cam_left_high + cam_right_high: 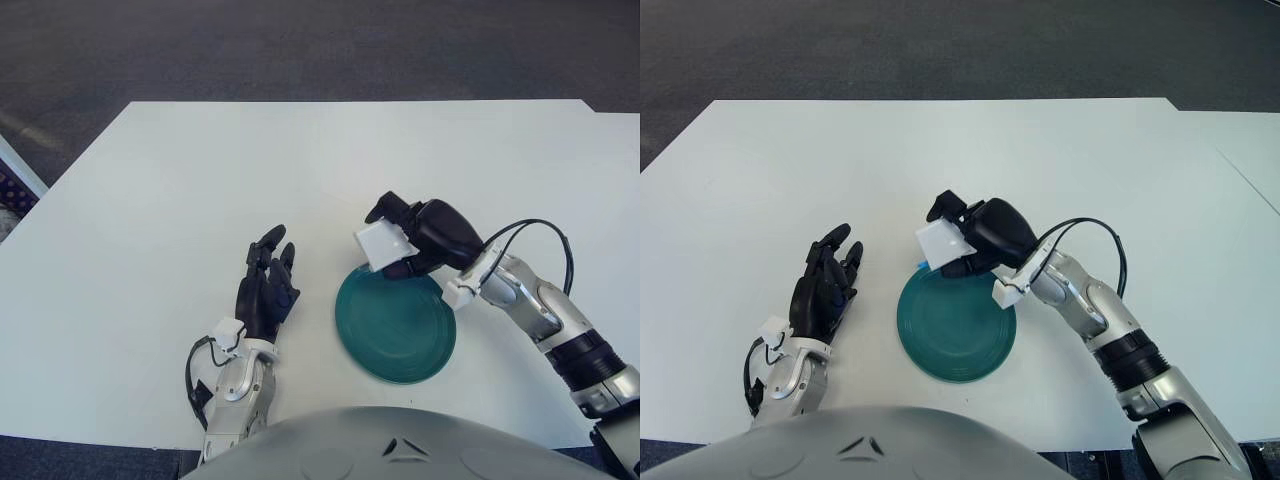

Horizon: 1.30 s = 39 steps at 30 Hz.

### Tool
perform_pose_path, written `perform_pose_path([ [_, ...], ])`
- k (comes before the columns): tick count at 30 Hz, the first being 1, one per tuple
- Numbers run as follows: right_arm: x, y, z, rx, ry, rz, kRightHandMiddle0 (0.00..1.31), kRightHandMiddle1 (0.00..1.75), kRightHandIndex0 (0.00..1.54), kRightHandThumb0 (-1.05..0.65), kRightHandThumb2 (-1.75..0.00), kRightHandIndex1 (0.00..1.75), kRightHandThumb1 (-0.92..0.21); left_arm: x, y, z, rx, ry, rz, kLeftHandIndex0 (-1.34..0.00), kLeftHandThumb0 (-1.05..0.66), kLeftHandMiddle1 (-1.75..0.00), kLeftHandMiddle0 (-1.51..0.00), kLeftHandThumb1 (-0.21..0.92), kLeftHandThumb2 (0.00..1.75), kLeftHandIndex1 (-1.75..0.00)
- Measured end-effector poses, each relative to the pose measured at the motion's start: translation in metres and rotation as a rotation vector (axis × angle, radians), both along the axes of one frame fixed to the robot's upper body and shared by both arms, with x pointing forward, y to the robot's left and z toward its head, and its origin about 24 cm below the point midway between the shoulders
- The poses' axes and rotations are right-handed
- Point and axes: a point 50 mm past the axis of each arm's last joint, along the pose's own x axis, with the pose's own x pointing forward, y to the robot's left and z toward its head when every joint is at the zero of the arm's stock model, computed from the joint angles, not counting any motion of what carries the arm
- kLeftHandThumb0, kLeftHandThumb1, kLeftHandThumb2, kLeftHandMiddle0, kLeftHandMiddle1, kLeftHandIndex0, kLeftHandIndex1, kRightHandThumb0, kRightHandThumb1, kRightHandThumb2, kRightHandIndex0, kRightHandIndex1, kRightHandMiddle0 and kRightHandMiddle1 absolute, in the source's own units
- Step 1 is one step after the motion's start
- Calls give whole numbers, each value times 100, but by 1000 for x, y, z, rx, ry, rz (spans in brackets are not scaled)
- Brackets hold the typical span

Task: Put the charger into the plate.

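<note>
Looks like an office or lab room: a big plain white table [200, 170] with angled corners, standing on dark grey carpet [300, 45] of the low, hard-wearing kind. At the right edge, a second white table [1250, 140] stands just beside the first. Bare surfaces, no household clutter, a humanoid robot working at it — a test space, not a home.

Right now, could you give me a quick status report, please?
Right hand shut on charger, at plate's far rim. Left hand open, left of plate. Nothing in the way.
</note>
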Motion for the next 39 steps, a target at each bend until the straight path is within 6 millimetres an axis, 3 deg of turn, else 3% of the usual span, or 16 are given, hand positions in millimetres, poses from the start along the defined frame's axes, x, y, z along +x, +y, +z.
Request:
perform_pose_path([
  [11, -29, 6, -33, -185, 30, 79, 83, 175, 111, -48, -71, 175, -92, -1, 0, 1, -4, 4, 1, -1, -89, -2, -37, 92, 87, -88],
  [21, -29, -3, -36, -284, 78, 94, 87, 175, 112, -51, -72, 175, -92, -2, -1, 5, -3, -7, 11, -1, -89, -1, -37, 92, 86, -89],
  [39, -31, -7, -36, -283, 102, 96, 94, 175, 119, -50, -68, 175, -92, -3, -1, 5, -6, -7, 13, -1, -89, -1, -37, 92, 85, -90],
])
